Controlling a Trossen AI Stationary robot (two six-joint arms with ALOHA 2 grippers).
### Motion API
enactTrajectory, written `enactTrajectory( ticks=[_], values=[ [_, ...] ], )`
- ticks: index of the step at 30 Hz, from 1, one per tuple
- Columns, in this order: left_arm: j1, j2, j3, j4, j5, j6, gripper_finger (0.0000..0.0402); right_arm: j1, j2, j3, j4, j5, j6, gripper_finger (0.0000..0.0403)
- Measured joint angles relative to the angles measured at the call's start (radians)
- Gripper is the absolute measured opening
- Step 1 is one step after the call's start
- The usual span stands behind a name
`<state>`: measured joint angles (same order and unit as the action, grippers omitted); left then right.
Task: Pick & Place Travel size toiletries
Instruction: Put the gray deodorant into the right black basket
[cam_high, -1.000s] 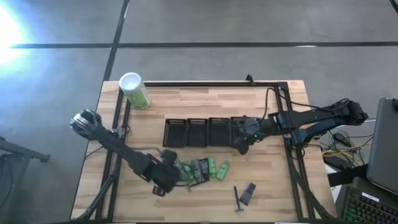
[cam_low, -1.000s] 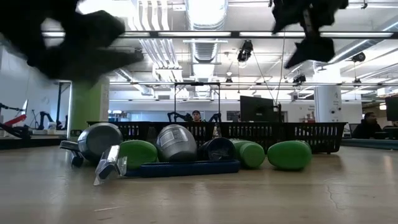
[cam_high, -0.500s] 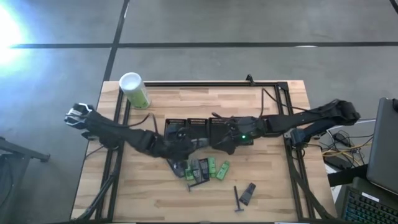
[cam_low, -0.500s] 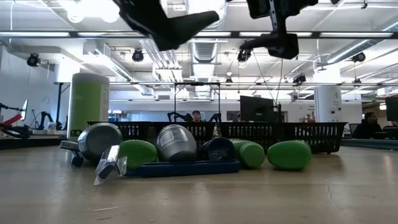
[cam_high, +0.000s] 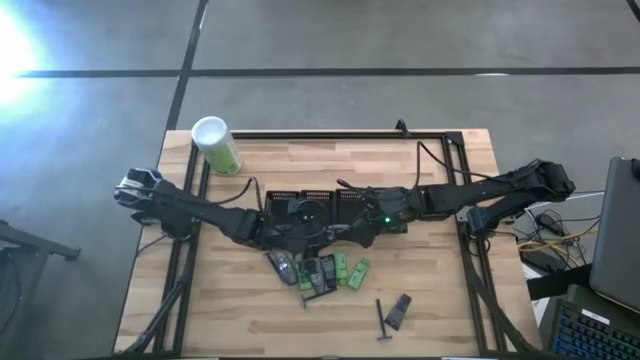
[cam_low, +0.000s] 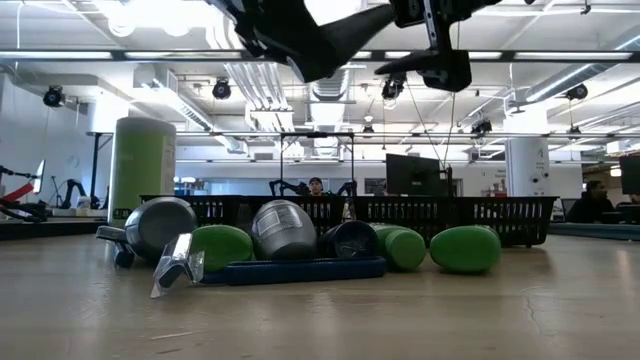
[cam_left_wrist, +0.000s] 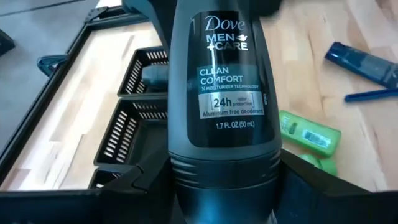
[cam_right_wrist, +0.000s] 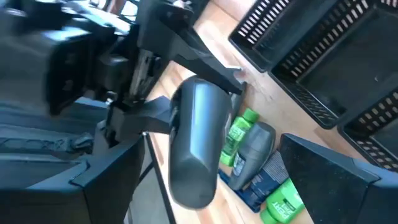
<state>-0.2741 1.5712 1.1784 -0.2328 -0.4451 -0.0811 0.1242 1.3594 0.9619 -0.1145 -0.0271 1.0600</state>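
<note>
My left gripper is shut on a grey deodorant bottle, high over the black mesh trays. My right gripper hovers beside it, open. In the right wrist view its fingers stand wide on either side of the bottle, not touching it. The other toiletries lie in a pile on the table: green packets, grey tubes and a blue razor in front of them. A thin razor and a dark packet lie apart, nearer the near edge. My left gripper pinches the deodorant bottle between its two fingers at the ribbed dark end. The labelled body sticks out forward past the fingers. The bottle is lifted clear above the trays.
A tall green canister with a white cap stands at the far left corner. The row of trays runs across the table's middle. A black frame rail borders the far edge. Bare wood lies near the left and near edges.
My left gripper has risen from beside the pile and swung toward the far edge and right, carrying the bottle over the trays. My right gripper has moved left along the trays toward it.
</note>
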Motion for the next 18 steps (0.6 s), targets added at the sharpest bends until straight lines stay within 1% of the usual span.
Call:
enactTrajectory(
  ticks=[6, 9, 13, 18],
  values=[
    [0.007, 0.012, 0.018, 0.003, -0.001, 0.005, 0.0203, 0.0, 0.015, 0.0, 0.001, 0.025, 0.018, 0.0367],
    [0.006, 0.02, 0.02, 0.003, 0.005, 0.005, 0.0203, -0.001, 0.016, 0.0, 0.035, 0.028, 0.014, 0.0356],
    [0.007, 0.024, 0.02, -0.001, 0.008, 0.004, 0.0203, 0.0, 0.019, 0.0, 0.047, 0.028, 0.02, 0.0323],
    [0.007, 0.024, 0.02, -0.001, 0.005, 0.004, 0.0203, 0.0, 0.04, 0.0, 0.044, 0.01, 0.048, 0.0267]
  ],
)
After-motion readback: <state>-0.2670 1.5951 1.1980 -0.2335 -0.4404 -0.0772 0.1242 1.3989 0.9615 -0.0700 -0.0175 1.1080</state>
